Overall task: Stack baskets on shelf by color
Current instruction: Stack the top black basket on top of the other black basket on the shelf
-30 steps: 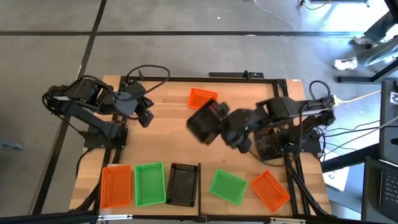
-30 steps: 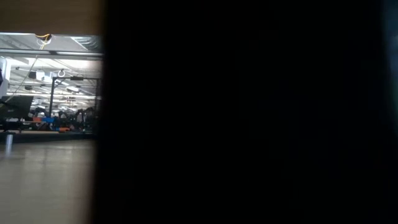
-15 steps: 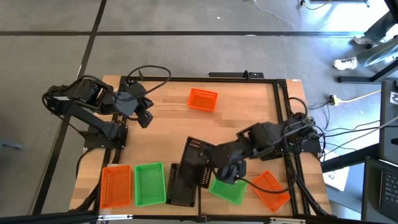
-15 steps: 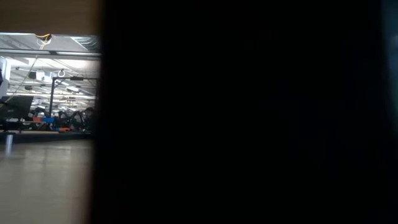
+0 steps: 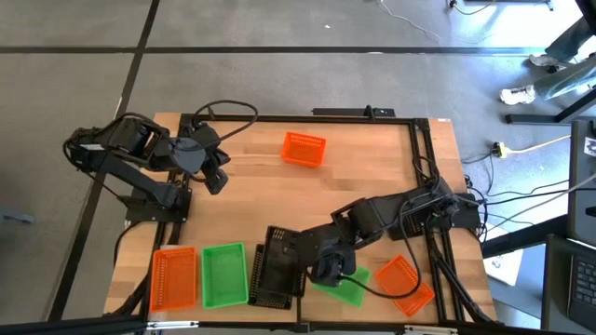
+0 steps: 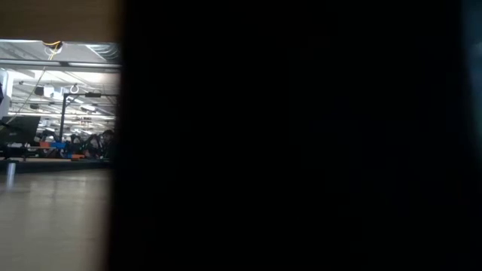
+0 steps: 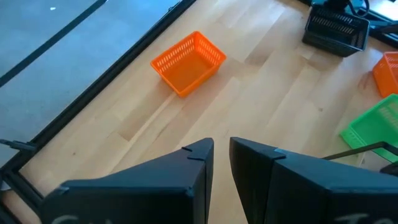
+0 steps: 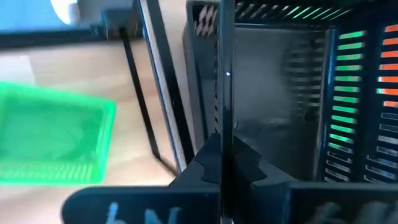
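Observation:
My right gripper [image 5: 302, 259] is shut on a black basket [image 5: 282, 247], which it holds tilted over another black basket [image 5: 269, 281]. That one stands on the shelf [image 5: 304, 300] at the table's near edge, beside a green basket [image 5: 223, 274] and an orange basket [image 5: 173, 277]. A dark divider [image 8: 144, 106] stands just right of the black ones. A loose green basket [image 5: 346, 287] lies partly under my right arm. My left gripper [image 7: 222, 155] hovers at the far left, fingers a narrow gap apart, with nothing between them. My right gripper pinches one side wall of the black basket at its rim [image 8: 222, 93], one finger inside the basket and one outside. The fingers come slanting down from the table's right. The basket hangs tilted over the black basket on the shelf; whether the two touch, I cannot tell.
An orange basket [image 5: 304, 148] sits alone near the far edge, also in the left wrist view [image 7: 188, 62]. Another orange basket [image 5: 404, 283] lies at the near right. A black metal frame [image 5: 307, 117] borders the table. The low view is almost wholly blocked by something dark.
My right gripper has carried the black basket from the table's middle toward the near edge and a little left, sinking and rolling as it went. The basket now hangs over the black one on the shelf.

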{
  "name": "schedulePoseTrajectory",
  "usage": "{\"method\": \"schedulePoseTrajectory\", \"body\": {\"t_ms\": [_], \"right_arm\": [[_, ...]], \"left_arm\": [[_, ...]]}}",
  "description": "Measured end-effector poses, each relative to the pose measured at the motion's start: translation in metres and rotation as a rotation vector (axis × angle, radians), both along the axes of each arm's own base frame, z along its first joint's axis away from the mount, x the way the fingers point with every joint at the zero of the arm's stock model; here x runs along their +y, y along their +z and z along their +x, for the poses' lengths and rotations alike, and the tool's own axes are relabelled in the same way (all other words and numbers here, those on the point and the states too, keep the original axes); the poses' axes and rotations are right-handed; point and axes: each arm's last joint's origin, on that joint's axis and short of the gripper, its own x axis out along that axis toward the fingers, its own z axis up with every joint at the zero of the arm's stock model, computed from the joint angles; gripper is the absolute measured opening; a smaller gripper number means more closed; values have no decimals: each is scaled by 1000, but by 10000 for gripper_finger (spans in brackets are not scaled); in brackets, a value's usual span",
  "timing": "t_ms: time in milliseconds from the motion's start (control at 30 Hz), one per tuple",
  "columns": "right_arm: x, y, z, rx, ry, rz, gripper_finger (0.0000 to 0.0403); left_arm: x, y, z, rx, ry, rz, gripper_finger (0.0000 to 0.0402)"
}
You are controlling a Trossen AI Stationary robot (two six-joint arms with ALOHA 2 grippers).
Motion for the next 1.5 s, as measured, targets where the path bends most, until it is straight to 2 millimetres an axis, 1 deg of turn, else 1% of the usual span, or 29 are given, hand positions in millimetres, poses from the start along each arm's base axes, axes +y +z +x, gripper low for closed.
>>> {"method": "schedulePoseTrajectory", "body": {"t_ms": [300,600,767,1233,1500], "right_arm": [[6,-2,7,-15,56,91,0],[10,-17,17,11,50,84,1],[10,-16,20,-3,-2,110,17],[10,-15,20,-8,-5,111,69],[11,-15,21,-18,-4,115,73]], "left_arm": [[0,0,0,6,-10,10,44],[0,0,0,11,-19,19,44],[0,0,0,18,-30,30,44],[0,0,0,23,-39,39,44],[0,0,0,23,-39,40,44]]}}
